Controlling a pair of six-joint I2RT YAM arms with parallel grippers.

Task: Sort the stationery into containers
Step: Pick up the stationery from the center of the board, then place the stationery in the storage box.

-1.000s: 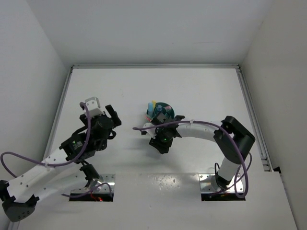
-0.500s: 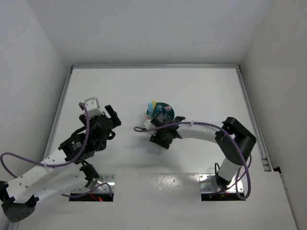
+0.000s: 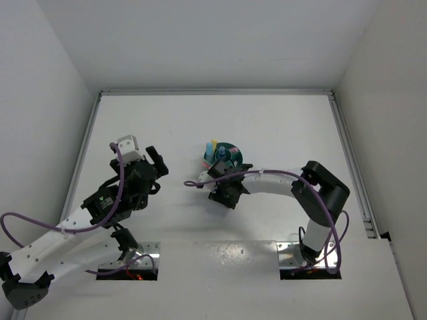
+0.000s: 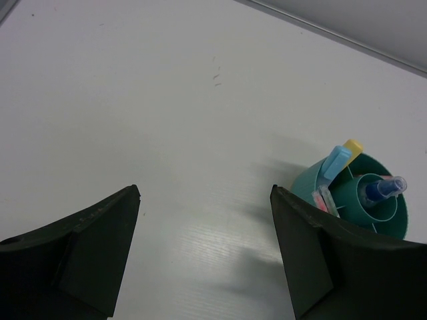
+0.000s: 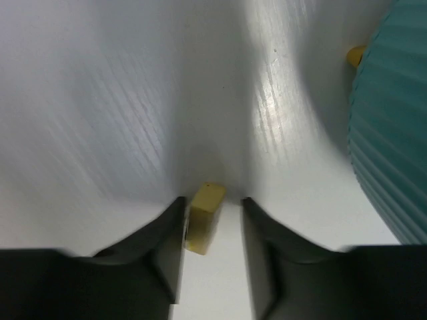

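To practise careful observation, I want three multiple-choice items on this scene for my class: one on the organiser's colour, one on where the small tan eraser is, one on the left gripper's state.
1. What colour is the organiser? A) red B) black C) teal
2. Where is the tan eraser? A) inside the organiser B) on the table, between the fingers of the right gripper C) atop the organiser
3. The left gripper is: A) open and empty B) shut and empty C) shut on the eraser

Answers: C, its ribbed wall is teal; B, the right wrist view shows it lying there; A, its jaws stand wide apart with nothing between.
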